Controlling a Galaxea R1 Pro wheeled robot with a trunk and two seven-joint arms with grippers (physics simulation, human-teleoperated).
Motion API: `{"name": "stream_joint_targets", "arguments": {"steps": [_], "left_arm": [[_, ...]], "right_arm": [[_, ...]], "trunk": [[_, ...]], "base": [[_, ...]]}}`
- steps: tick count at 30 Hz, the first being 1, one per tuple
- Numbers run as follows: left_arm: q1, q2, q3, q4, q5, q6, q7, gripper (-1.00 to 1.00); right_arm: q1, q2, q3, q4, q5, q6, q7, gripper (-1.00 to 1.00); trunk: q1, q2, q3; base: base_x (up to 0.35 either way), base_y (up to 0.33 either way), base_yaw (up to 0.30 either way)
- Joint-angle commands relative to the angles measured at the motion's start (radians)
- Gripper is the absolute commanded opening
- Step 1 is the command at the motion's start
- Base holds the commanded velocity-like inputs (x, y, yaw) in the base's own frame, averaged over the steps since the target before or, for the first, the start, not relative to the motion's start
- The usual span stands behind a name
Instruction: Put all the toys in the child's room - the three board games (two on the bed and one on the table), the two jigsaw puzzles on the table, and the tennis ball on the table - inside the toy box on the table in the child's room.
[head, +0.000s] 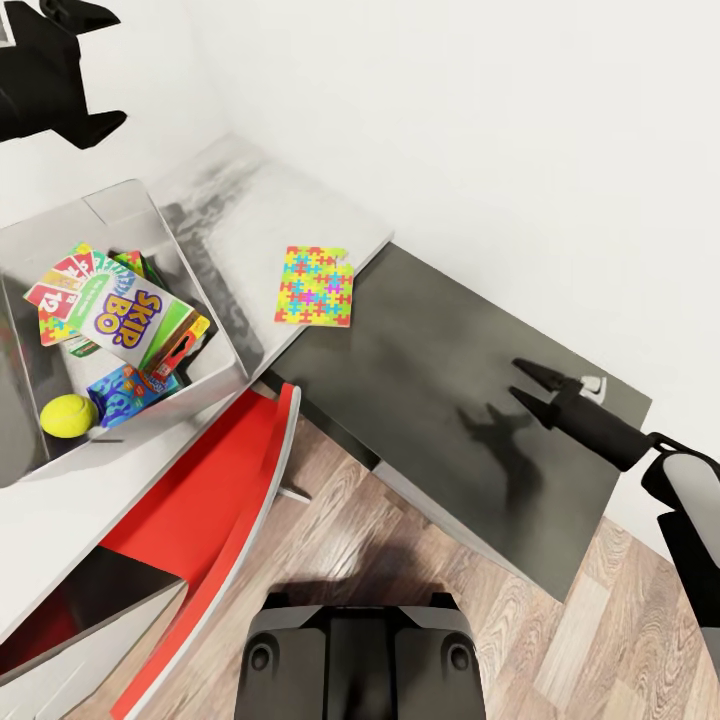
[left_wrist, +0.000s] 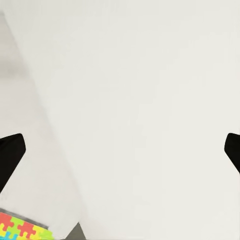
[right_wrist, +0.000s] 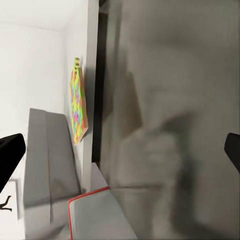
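- Grey, shallow and lidless, the toy box is seen in the head view on the light grey table top, with the lettered Skip-Bo box, other printed boxes and the small yellow-green tennis ball inside. One multicolour jigsaw puzzle box lies flat on the table, apart from the toy box. The right gripper is held low over the dark grey cabinet top, fingers parted, empty. The left gripper is raised near the white wall.
- Left wrist view: black fingertips are spread wide before the wall; a puzzle edge is glimpsed.
- Right wrist view: fingertips are spread wide, nothing between; the puzzle is seen edge-on.
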Motion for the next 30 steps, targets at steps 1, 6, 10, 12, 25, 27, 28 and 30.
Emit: {"name": "stream_joint_targets", "arguments": {"steps": [1,6,10,12,25,27,28,30], "left_arm": [[-0.001,0.009,-0.001,-0.002,0.011,-0.002,0.010,1.00],[-0.001,0.034,-0.002,-0.005,0.012,-0.001,0.010,1.00],[-0.001,0.041,-0.003,-0.005,0.013,-0.001,0.010,1.00],[-0.001,0.043,-0.003,-0.005,0.013,-0.001,0.010,1.00],[-0.001,0.046,-0.005,-0.016,0.018,-0.002,0.010,1.00],[-0.001,0.046,-0.005,-0.021,0.018,-0.003,0.010,1.00],[-0.001,0.046,-0.006,-0.027,0.018,-0.003,0.010,1.00],[-0.001,0.046,-0.006,-0.039,0.018,-0.003,0.010,1.00]], "right_arm": [[-0.001,0.000,-0.001,-0.001,-0.003,0.004,0.007,1.00],[-0.001,0.000,-0.002,-0.004,-0.015,0.001,0.022,1.00],[-0.001,0.000,-0.002,-0.004,-0.018,0.000,0.026,1.00],[-0.001,0.000,-0.002,-0.004,-0.018,0.000,0.027,1.00],[-0.001,-0.002,-0.004,-0.003,-0.016,-0.001,0.029,1.00],[-0.001,-0.002,-0.004,-0.003,-0.016,-0.001,0.029,1.00],[-0.001,-0.002,-0.004,-0.003,-0.016,-0.001,0.029,1.00],[-0.001,-0.003,-0.005,-0.003,-0.016,-0.001,0.029,1.00]], "trunk": [[0.001,-0.001,-0.001],[0.001,-0.001,-0.001],[0.001,-0.001,0.000],[0.001,-0.001,0.001],[0.001,-0.001,0.005],[0.001,-0.001,0.005],[0.001,-0.001,0.005],[0.001,-0.001,0.005]], "base": [[0.000,0.000,0.000],[0.000,0.000,0.035],[0.000,0.000,0.166],[0.000,0.000,0.219],[0.000,0.000,0.175],[0.000,0.000,0.048],[0.000,0.000,0.034],[0.000,0.000,0.025]]}}
